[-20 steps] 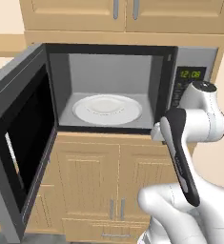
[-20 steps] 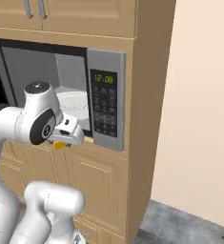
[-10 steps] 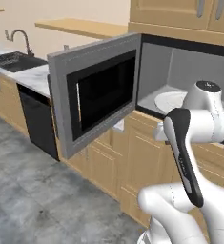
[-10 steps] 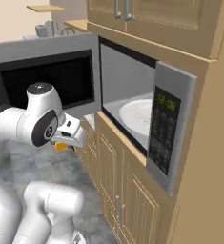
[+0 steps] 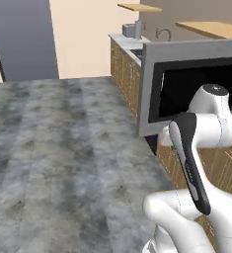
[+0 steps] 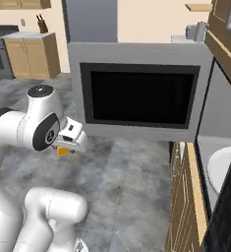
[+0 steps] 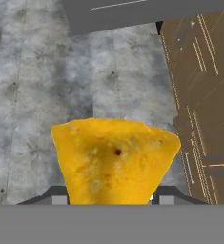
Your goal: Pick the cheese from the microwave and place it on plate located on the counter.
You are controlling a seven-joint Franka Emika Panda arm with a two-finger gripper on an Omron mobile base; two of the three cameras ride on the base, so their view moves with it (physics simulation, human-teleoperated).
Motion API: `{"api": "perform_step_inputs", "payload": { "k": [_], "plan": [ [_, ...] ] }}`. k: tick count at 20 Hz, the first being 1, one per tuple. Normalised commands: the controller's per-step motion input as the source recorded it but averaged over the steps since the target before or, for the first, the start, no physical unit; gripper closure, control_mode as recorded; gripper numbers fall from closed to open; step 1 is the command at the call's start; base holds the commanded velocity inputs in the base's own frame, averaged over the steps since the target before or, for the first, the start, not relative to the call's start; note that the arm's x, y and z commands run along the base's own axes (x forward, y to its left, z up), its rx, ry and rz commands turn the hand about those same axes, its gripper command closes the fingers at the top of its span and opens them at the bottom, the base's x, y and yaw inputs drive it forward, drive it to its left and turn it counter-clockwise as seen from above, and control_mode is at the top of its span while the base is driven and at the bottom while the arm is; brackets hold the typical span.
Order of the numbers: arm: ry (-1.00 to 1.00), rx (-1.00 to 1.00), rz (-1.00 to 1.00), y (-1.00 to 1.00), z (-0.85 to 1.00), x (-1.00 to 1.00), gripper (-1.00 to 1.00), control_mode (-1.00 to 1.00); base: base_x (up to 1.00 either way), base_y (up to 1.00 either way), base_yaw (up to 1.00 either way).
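My gripper (image 7: 108, 196) is shut on the cheese (image 7: 114, 159), a yellow-orange wedge that hangs over the grey floor in the hand view. In the right base view the cheese (image 6: 63, 151) peeks out as an orange tip under the gripper (image 6: 70, 143), held close to the arm. The microwave stands open, and its grey door with the dark window (image 6: 136, 93) swings out towards me. That door (image 5: 186, 91) rises just behind my arm in the left base view. A white dish (image 6: 225, 168) lies inside the oven. The plate is partly in view. A stretch of counter (image 5: 126, 39) runs far back.
Grey mottled floor (image 5: 63, 148) spreads wide to the left. Light wood cabinets (image 7: 204, 95) line the right side under the microwave. A tall grey panel (image 5: 23, 39) stands at the far back, and a stove with wood cabinets (image 6: 18, 54) sits at the far left.
The base has turned, so both base views swung from the microwave's inside to the open floor and the door's front. The gripper still holds the cheese in the same pose.
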Motion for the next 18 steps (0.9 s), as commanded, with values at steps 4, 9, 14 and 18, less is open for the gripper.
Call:
{"api": "perform_step_inputs", "payload": {
  "k": [4, 9, 14, 18],
  "plan": [
    [0.0, 0.0, 0.0, 0.0, 0.0, 0.0, 1.0, 1.0, -0.26, 0.81, 0.61],
    [0.0, 0.0, 0.0, 0.0, 0.0, 0.0, 1.0, 1.0, 0.21, 1.0, -0.07],
    [0.0, 0.0, 0.0, 0.0, 0.0, 0.0, 1.0, 1.0, 0.81, 0.84, -0.25],
    [0.0, 0.0, 0.0, 0.0, 0.0, 0.0, 1.0, 1.0, 1.0, 0.39, -0.25]
  ]
}}
